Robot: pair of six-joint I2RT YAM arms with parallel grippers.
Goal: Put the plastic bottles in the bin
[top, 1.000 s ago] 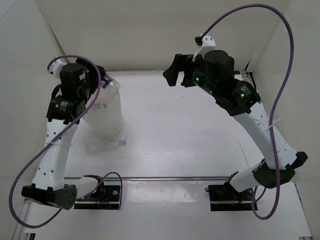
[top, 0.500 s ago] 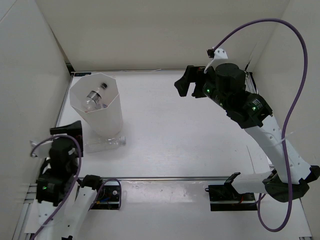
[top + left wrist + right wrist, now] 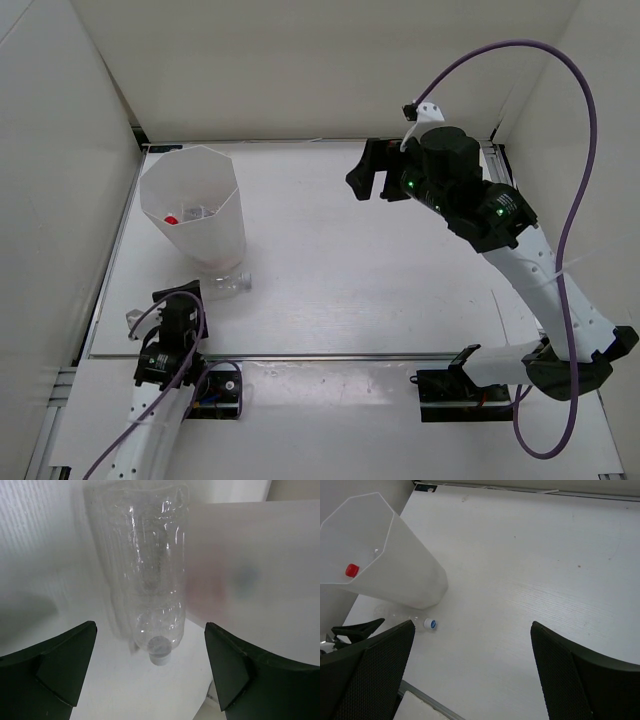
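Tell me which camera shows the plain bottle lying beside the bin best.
Left wrist: the plain bottle fills the frame, cap toward the camera, beside the bin. The top view shows the bottle small at the bin's foot; the right wrist view shows mostly its cap, far off.

White arms (image 3: 530, 275), purple cables (image 3: 535, 42), black right pincer (image 3: 368, 172).
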